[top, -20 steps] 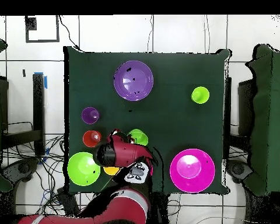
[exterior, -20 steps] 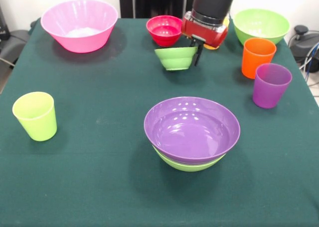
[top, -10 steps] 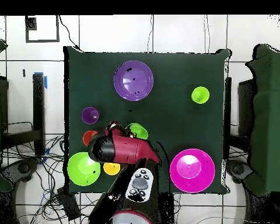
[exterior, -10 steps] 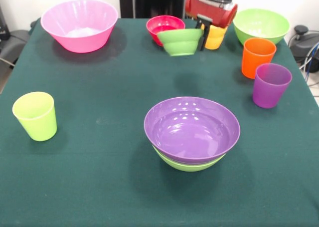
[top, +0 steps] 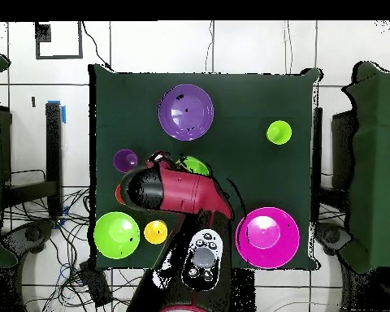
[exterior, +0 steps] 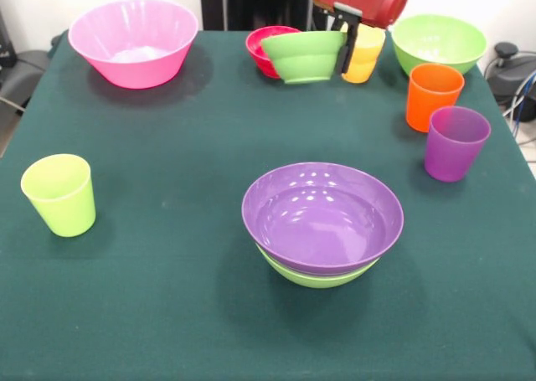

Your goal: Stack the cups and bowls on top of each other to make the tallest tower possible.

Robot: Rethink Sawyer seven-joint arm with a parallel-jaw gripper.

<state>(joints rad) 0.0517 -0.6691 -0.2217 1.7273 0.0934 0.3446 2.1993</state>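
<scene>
The green-clothed table carries everything, and the red and black arm reaches over its middle in the overhead view. Seen from the front, the big pink bowl stands at 10 o'clock, and the wide purple bowl sits nested in a green bowl just below centre. A large green bowl sits at 2 o'clock. The end effector grips the rim of a smaller green bowl, held clear above the table at 12 o'clock, in front of the red bowl and beside the yellow cup. The orange cup and purple cup stand at 3 o'clock, the lime cup at 9 o'clock.
</scene>
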